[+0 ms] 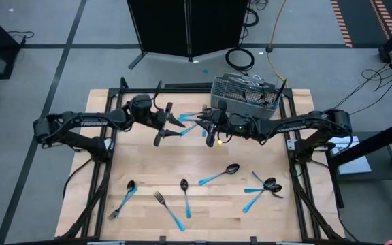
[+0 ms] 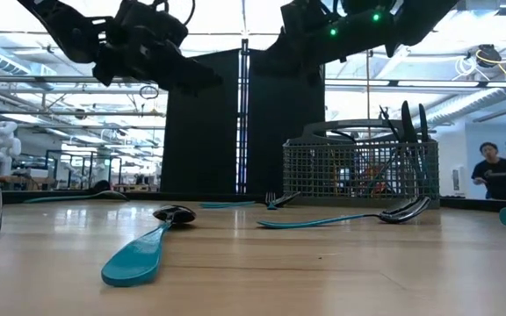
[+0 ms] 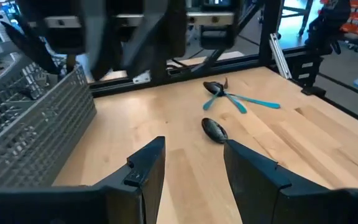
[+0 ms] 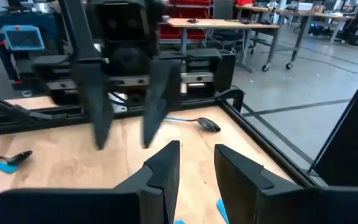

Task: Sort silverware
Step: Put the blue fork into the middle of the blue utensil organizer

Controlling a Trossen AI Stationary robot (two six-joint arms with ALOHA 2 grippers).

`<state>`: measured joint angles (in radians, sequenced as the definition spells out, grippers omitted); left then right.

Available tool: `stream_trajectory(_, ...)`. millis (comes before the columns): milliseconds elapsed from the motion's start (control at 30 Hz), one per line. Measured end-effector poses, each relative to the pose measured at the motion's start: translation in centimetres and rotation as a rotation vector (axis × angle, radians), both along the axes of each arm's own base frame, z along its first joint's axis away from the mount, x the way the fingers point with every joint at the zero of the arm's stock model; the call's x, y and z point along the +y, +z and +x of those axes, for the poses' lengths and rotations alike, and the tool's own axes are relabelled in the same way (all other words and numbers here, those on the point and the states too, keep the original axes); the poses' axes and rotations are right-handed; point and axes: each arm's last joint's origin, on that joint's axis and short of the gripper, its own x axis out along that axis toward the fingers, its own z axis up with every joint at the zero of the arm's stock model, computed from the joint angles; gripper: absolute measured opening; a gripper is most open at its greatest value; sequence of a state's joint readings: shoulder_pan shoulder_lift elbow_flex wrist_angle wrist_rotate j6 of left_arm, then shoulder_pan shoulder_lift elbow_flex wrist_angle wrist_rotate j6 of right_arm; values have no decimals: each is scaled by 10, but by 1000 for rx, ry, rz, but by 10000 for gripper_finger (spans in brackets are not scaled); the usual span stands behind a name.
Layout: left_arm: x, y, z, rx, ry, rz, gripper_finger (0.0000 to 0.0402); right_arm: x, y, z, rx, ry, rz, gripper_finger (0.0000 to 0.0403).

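Blue-handled silverware lies scattered along the near half of the wooden table point(image 1: 203, 153): a fork point(image 1: 168, 207), a spoon point(image 1: 185, 195), another spoon point(image 1: 125, 196) to the left, a spoon point(image 1: 220, 174) at centre, and crossed spoons point(image 1: 265, 187) to the right. All rest flat, well apart from both grippers.

Farther back, both arms are raised above the table's far half, facing each other. The left gripper point(image 3: 188, 171) has its fingers partly open and empty. The right gripper point(image 4: 197, 165) has its fingers at a narrow gap, also empty. At least three more pieces point(image 1: 190, 121) lie on the table between the grippers.

Beyond them, the wire-mesh basket point(image 1: 243, 95) stands at the far edge, nearer the right arm.

Judgement: the centre spoon lies toward the near side from both grippers, slightly nearer the right gripper; its long axis runs diagonally.
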<state>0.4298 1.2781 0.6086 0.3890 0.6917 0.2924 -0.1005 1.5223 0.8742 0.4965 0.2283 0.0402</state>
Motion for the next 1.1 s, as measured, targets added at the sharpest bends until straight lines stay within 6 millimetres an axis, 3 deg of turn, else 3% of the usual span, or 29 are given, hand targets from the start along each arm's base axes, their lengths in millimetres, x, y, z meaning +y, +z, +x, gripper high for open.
stream_trajectory(267, -15, -1, 8, 49, 101, -80, 161, 2, 0, 0, 15, 10, -36, 93)
stream_trajectory(600, -30, -1, 14, 64, 199, -89, 161, 2, -13, -3, 164, 23, -71, 93)
stream_trajectory(800, -39, -4, 15, 108, 191, -141, 161, 3, -13, -3, 179, 32, -92, 93)
stream_trajectory(1100, -44, -27, 6, 389, 290, -272, 161, 4, -15, -3, 205, 42, -115, 93)
